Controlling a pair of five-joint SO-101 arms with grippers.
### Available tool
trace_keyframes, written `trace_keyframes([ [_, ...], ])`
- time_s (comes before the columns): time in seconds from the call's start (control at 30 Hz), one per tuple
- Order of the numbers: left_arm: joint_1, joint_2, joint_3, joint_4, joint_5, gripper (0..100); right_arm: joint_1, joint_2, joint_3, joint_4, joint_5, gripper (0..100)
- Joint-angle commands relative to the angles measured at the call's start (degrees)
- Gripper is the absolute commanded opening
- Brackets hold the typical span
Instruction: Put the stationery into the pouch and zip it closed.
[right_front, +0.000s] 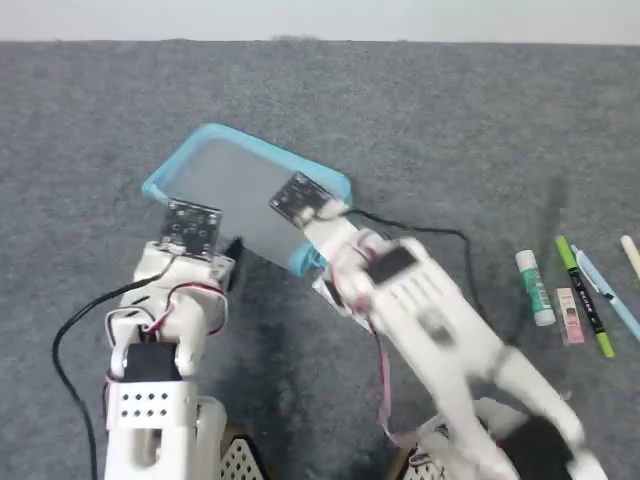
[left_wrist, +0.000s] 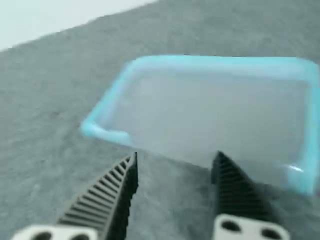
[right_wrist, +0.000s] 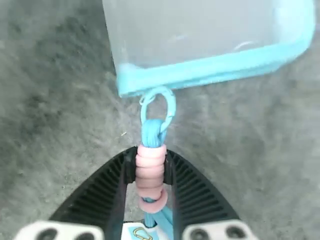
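The translucent flat pouch with a light-blue fabric border (right_front: 240, 185) is lying on the grey felt-covered table (right_front: 450, 120), its long axis running from 10 o'clock to 4 o'clock in the high view. The right pincer (right_wrist: 150, 161) is clamping shut on the pink beaded zip pull (right_wrist: 150, 175), which is joined by a blue cord and ring to the pouch's 4 o'clock corner. From that pincer the pouch is stretching away toward 10 o'clock. The left pincer (left_wrist: 175, 167) is standing part open and empty, with the pouch's near long edge just ahead at its 12 o'clock. The white glue stick (right_front: 535, 288) and green highlighter pen (right_front: 585, 297) are lying close together at 3 o'clock, nearer the right arm. The next move probably depends on drawing the pull along the pouch's long axis.
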Motion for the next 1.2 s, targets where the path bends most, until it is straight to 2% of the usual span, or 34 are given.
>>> trace_keyframes([
  [0.0,2.73,0.18,-6.02,4.84,-0.62,29,0.66,-18.42,5.63,-1.63,-2.11,0.6],
  [0.13,4.84,0.18,-6.37,5.36,-0.88,31,0.57,-25.54,7.82,0.22,-2.55,0.6],
  [0.37,12.48,0.18,-6.99,9.67,-2.46,32,0.48,-25.98,7.47,1.19,-2.46,0.6],
  [0.6,14.15,0.18,-9.01,11.34,-2.55,32,0.22,-25.89,7.65,1.71,-2.29,0.6],
  [0.8,19.25,0.70,-9.01,10.37,-0.53,32,-4.97,-26.33,7.65,3.03,-2.11,0.6],
  [0.93,17.76,0.79,-7.34,6.33,0.53,32,-5.05,-26.42,7.47,3.65,-1.14,0.6],
  [1.17,9.67,0.79,-3.82,1.58,-2.02,31,-4.97,-26.51,7.38,4.70,-0.62,0.6],
])
